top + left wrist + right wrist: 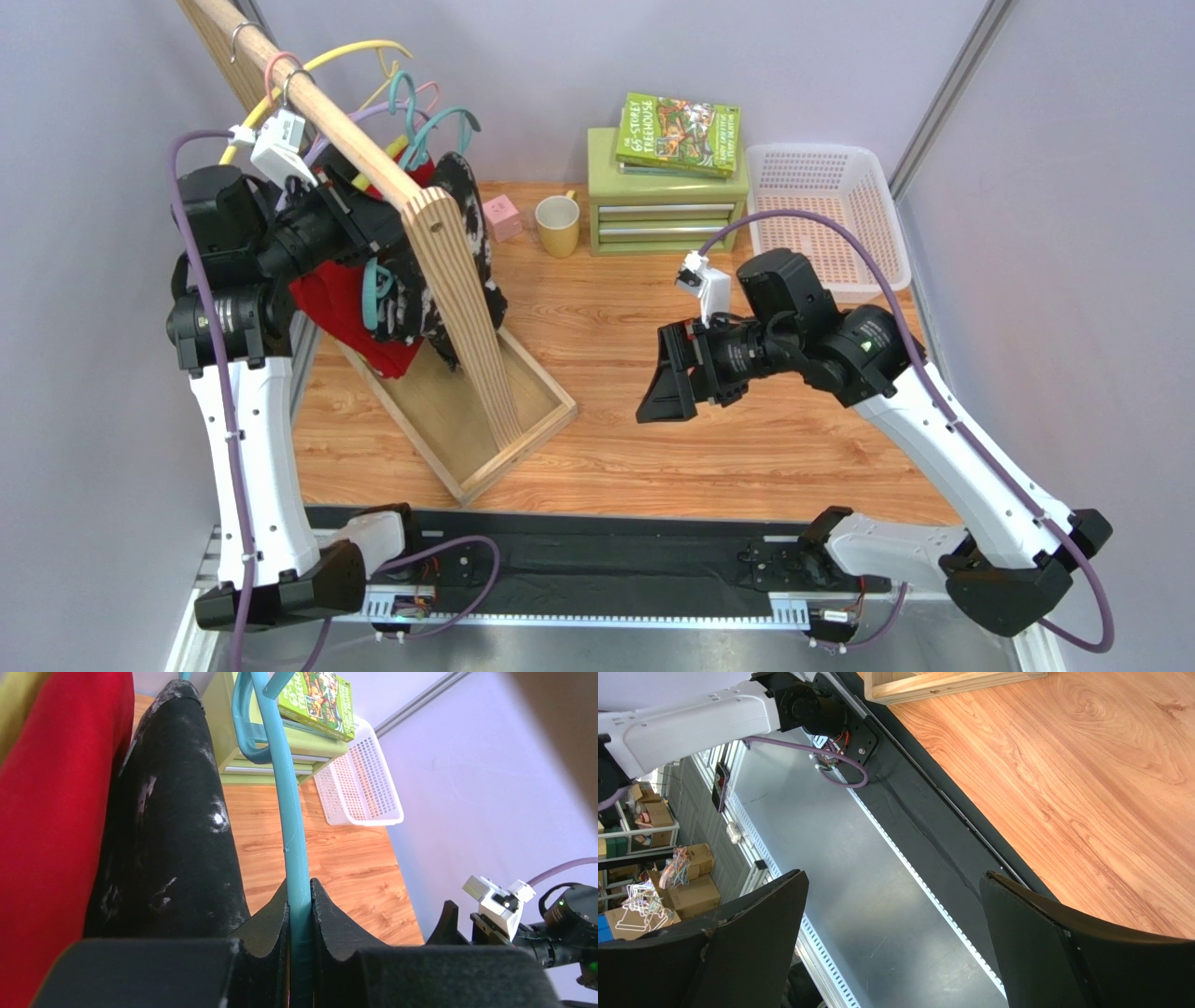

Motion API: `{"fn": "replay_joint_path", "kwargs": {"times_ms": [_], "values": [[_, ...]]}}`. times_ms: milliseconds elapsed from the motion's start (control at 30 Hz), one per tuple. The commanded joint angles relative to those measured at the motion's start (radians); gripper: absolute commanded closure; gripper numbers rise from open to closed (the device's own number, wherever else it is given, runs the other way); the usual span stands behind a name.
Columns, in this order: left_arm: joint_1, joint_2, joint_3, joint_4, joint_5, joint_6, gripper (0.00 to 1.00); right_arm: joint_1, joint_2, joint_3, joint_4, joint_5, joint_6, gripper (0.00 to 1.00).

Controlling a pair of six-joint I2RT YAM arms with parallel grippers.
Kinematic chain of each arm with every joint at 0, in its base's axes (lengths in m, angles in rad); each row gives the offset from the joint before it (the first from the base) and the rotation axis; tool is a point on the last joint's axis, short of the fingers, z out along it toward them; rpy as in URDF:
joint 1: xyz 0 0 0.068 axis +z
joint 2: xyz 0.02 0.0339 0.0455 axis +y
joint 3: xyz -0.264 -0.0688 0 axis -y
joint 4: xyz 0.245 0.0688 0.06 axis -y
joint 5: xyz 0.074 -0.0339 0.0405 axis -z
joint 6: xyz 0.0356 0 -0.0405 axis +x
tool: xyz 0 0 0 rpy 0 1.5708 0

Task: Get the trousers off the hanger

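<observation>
Rack post (pixel 456 266) between trousers (pixel 351 329) and spread right hand (pixel 662 375); left hand (pixel 300 889) tight on teal hanger (pixel 284 798).

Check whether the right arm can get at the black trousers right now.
Probably, though not straight in. The right claw is open and empty. But the rack's wooden upright stands in front of the black trousers, and the left claw grips the teal hanger beside them.

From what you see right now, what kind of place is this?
Probably a robot test cell in a lab or warehouse: partition walls enclose the wooden table, a clothes rack stands on it, and cardboard boxes sit beyond.
</observation>
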Motion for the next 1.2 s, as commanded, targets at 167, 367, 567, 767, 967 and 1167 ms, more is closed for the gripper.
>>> {"fn": "replay_joint_path", "kwargs": {"times_ms": [167, 367, 567, 767, 967, 1167], "values": [[0.003, -0.157, -0.201, 0.205, 0.038, -0.076, 1.0, 0.003, 0.042, 0.036, 0.046, 0.015, -0.005, 0.0], [0.004, -0.195, -0.3, 0.235, 0.078, -0.107, 1.0, 0.001, 0.065, 0.055, 0.046, 0.021, -0.017, 0.0], [0.004, -0.194, -0.406, 0.352, 0.156, -0.184, 1.0, -0.006, 0.105, 0.091, 0.061, 0.03, -0.025, 0.0], [-0.013, -0.15, -0.411, 0.444, 0.188, -0.27, 1.0, -0.039, 0.186, 0.181, 0.141, 0.055, 0.013, 0.0], [-0.02, -0.111, -0.316, 0.398, 0.222, -0.294, 1.0, -0.12, 0.349, 0.33, 0.273, 0.007, 0.067, 0.0], [-0.02, -0.116, -0.3, 0.337, 0.262, -0.284, 1.0, -0.223, 0.519, 0.391, 0.612, -0.137, 0.151, 0.0]]}}
